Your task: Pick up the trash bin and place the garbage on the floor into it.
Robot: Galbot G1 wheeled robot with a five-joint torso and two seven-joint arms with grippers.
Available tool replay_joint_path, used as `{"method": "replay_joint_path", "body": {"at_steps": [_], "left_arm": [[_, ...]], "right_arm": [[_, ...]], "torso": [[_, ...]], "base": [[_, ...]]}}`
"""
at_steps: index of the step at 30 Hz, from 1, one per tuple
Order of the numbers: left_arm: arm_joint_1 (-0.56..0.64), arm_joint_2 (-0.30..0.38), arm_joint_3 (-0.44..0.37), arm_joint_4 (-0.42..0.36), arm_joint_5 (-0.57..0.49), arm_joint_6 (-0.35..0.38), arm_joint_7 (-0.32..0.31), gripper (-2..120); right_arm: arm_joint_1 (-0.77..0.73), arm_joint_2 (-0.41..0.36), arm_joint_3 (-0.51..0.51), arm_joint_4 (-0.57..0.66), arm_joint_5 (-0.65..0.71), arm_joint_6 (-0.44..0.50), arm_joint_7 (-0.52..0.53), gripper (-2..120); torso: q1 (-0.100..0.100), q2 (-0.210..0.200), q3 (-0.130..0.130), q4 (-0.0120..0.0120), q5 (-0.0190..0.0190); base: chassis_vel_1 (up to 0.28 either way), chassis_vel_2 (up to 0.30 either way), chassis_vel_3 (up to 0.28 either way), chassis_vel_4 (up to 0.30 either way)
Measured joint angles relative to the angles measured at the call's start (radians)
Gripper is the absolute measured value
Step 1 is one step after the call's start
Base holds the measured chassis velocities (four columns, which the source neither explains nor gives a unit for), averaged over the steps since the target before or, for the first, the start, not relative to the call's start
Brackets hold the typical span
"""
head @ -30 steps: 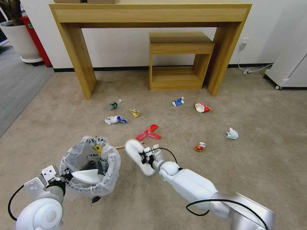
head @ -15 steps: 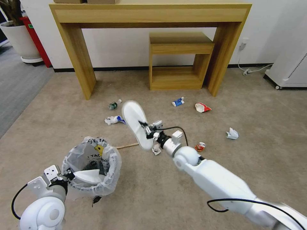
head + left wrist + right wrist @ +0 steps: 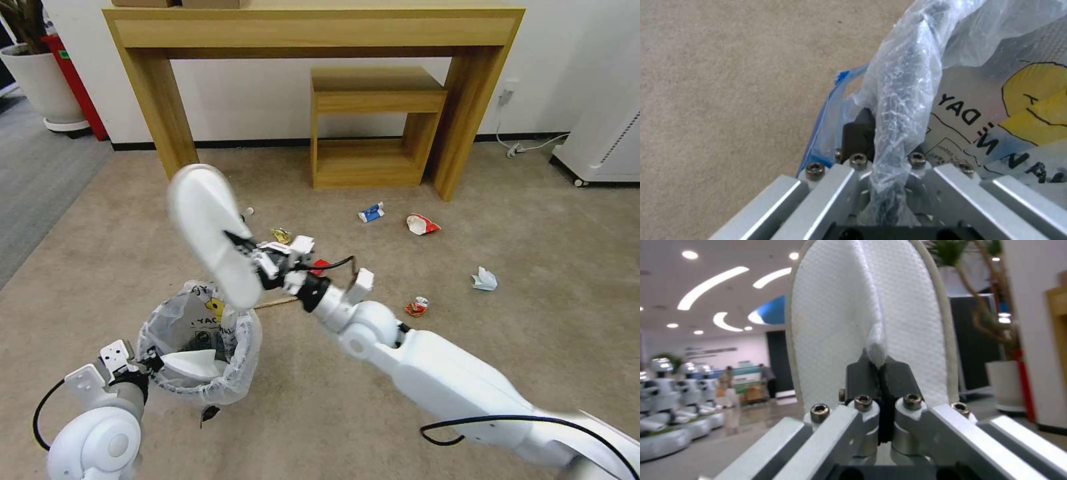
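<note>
The trash bin (image 3: 241, 373), dark with a clear bag over its rim, stands low on the beige floor (image 3: 533, 347) at front left. My left gripper (image 3: 143, 365) is shut on its bagged rim (image 3: 902, 100). One white slipper (image 3: 190, 363) lies inside. My right gripper (image 3: 252, 257) is shut on a second white slipper (image 3: 210, 227), held up and tilted just above the bin's far rim; its upper is pinched between the fingers (image 3: 898, 373). On the floor lie a blue-white tube (image 3: 371, 213), a red-white wrapper (image 3: 421, 225), a paper wad (image 3: 485, 279), a crushed can (image 3: 417, 306) and a wooden stick (image 3: 277, 303).
A wooden console table (image 3: 160, 120) and a low wooden stool (image 3: 373, 127) stand against the far wall. A white plant pot (image 3: 40, 87) is at back left by grey carpet (image 3: 33, 180). A white appliance (image 3: 600, 147) and cable (image 3: 527, 147) are at right.
The right gripper has raised the slipper off the floor and carried it left, from beside the bin to above its far rim. The left gripper and bin have barely shifted.
</note>
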Motion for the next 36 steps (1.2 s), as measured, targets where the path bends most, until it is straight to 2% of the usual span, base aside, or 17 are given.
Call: {"method": "replay_joint_path", "body": {"at_steps": [7, 14, 26, 36], "left_arm": [[0.011, -0.008, -0.004, -0.030, -0.004, 0.001, 0.000, 0], [0.015, -0.015, -0.008, -0.038, -0.006, 0.001, 0.000, 0], [0.021, -0.002, -0.016, -0.042, -0.017, -0.004, 0.001, 0], [0.021, 0.011, -0.019, -0.041, -0.024, -0.007, 0.001, 0]], "right_arm": [[0.061, 0.114, -0.076, -0.208, -0.039, 0.077, -0.077, 0], [0.086, 0.165, -0.111, -0.310, -0.056, 0.106, -0.129, 0], [0.097, 0.194, -0.120, -0.431, -0.117, 0.155, -0.180, 0], [0.085, 0.200, -0.121, -0.469, -0.172, 0.181, -0.185, 0]], "torso": [[0.000, 0.000, 0.000, 0.0000, -0.0001], [0.000, 0.000, 0.000, 0.0000, 0.0000], [0.000, 0.000, 0.000, -0.0001, 0.0001], [0.000, 0.000, 0.000, -0.0001, 0.0001]], "base": [[0.000, 0.000, 0.000, 0.000], [0.000, 0.000, 0.000, 0.000], [0.000, 0.000, 0.000, 0.000], [0.000, 0.000, 0.000, 0.000]]}}
